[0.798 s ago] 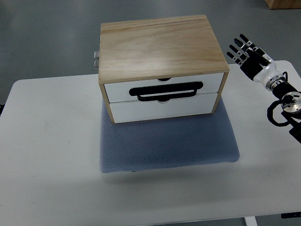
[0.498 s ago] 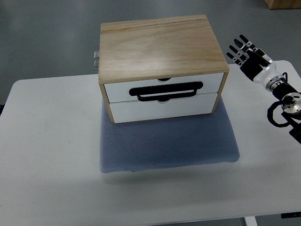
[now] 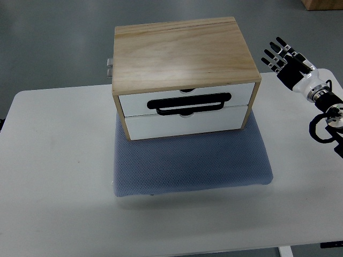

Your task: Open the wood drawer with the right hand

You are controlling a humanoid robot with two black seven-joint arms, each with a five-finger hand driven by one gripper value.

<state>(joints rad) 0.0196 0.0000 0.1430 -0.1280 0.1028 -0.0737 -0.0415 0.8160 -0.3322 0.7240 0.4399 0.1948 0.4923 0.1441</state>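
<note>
A light wooden box [image 3: 184,53] with two white drawer fronts stands on a blue-grey mat [image 3: 190,163]. The upper drawer [image 3: 187,97] carries a black bar handle [image 3: 189,103] and sits flush with the box. Below it, the lower drawer [image 3: 187,123] is flush too. My right hand [image 3: 284,60], black with a white wrist, hovers off the box's upper right corner, fingers spread and holding nothing. It is apart from the box and well away from the handle. No left arm shows.
The white table [image 3: 53,176] carries the mat and box. Grey floor lies beyond the table's far edge. A small metal fitting [image 3: 109,67] sticks out at the box's back left. Black cabling [image 3: 321,131] hangs by my right forearm.
My right hand has drifted slightly right and up, away from the box. The drawers have not moved.
</note>
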